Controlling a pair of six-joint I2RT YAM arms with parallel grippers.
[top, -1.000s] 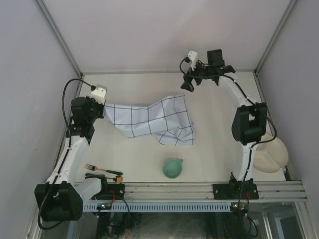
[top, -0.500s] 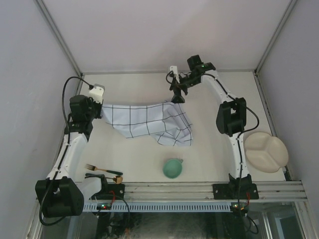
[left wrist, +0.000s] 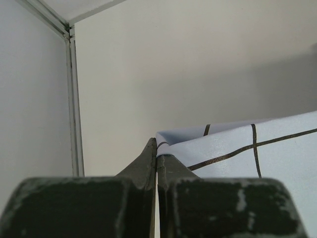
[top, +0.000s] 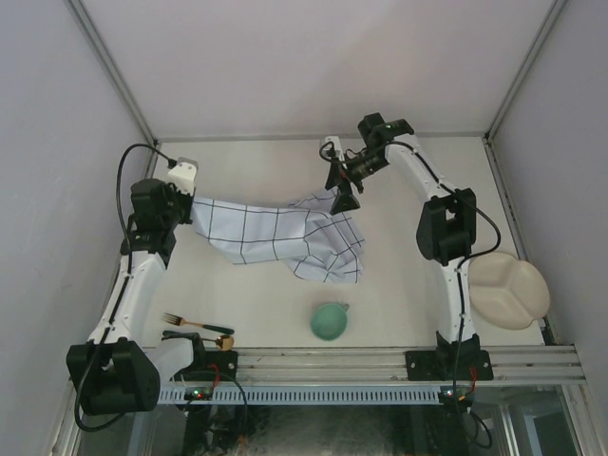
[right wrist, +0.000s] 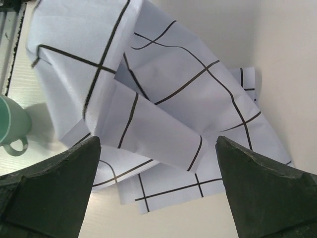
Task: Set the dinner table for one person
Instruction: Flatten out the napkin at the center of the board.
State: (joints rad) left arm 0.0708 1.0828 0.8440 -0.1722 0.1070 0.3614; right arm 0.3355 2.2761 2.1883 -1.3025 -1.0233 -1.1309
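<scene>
The mint-green ceramic mug (right wrist: 11, 130), at the near edge of the cream-white dinner table (right wrist: 287, 74), is cropped in the right wrist view; the pale-blue grid-lined cloth (left wrist: 247, 158) is cropped in the left.

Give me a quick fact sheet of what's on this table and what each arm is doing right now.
Dinner table: cream-white, plain
Cloth: pale blue with dark grid lines, rumpled, mid-table
Left gripper: shut on one corner of the cloth
Right gripper: open, over the cloth
Mug: green, near edge, centre
Fork: near edge, left
Divided plate: cream, near right corner
</scene>
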